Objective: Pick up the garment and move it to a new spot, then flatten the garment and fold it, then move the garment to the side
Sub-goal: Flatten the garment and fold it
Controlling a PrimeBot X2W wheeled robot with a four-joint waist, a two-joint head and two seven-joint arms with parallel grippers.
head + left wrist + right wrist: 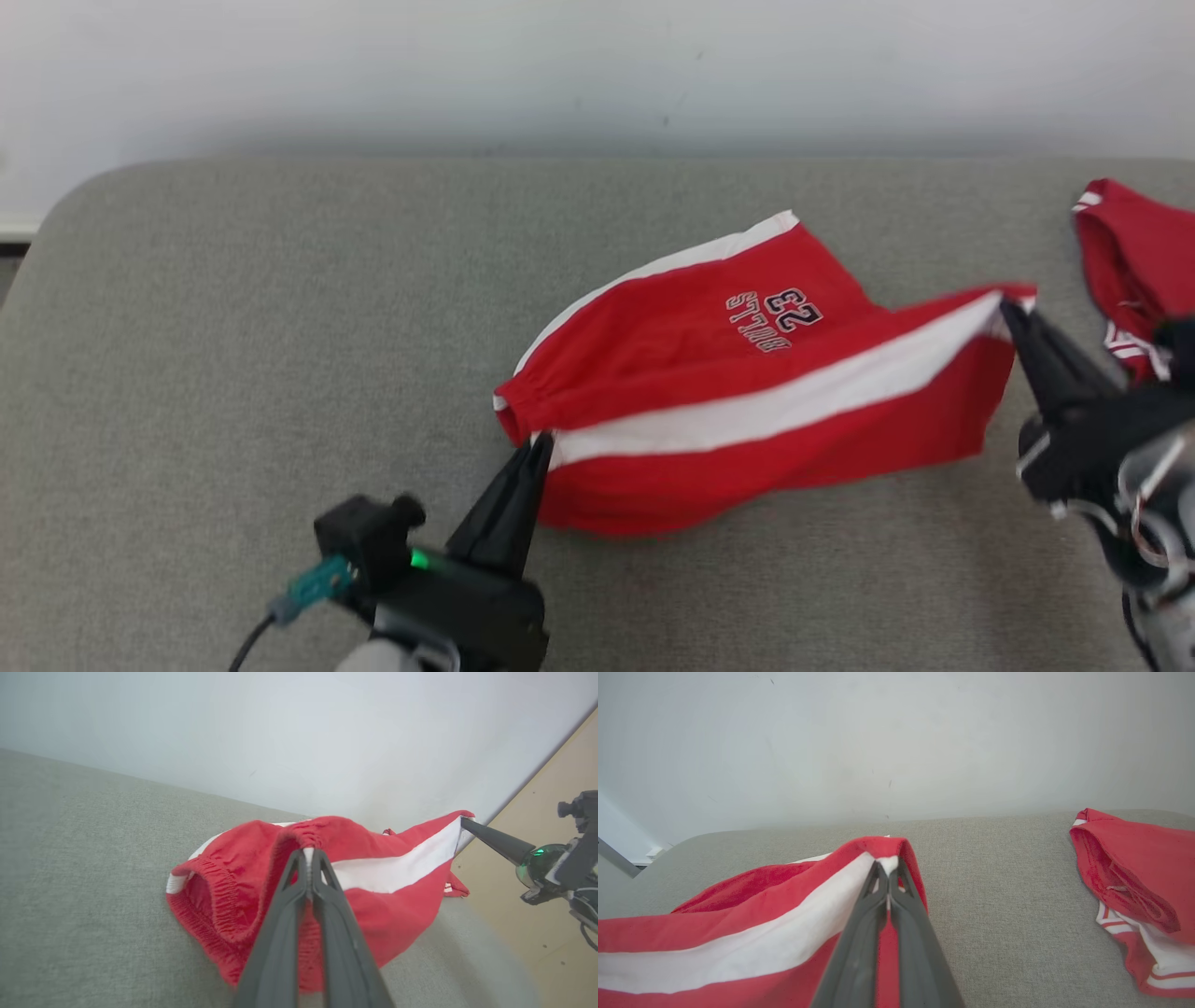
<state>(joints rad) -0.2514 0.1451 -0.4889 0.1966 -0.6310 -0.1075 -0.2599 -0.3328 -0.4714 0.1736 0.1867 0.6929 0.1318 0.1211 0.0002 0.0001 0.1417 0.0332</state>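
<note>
Garment (747,401), red shorts with a white stripe, lies mid-desk (233,327), one edge stretched taut between two clamped claws: left claw (540,448) at its 8 o'clock, right claw (1013,313) at 2 o'clock.

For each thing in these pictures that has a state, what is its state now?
red shorts with a white side stripe: partly folded, stretched between both grippers
left gripper: shut on the elastic waistband
right gripper: shut on the leg hem
second red garment with white trim: crumpled, lying free on the grey padded surface
</note>
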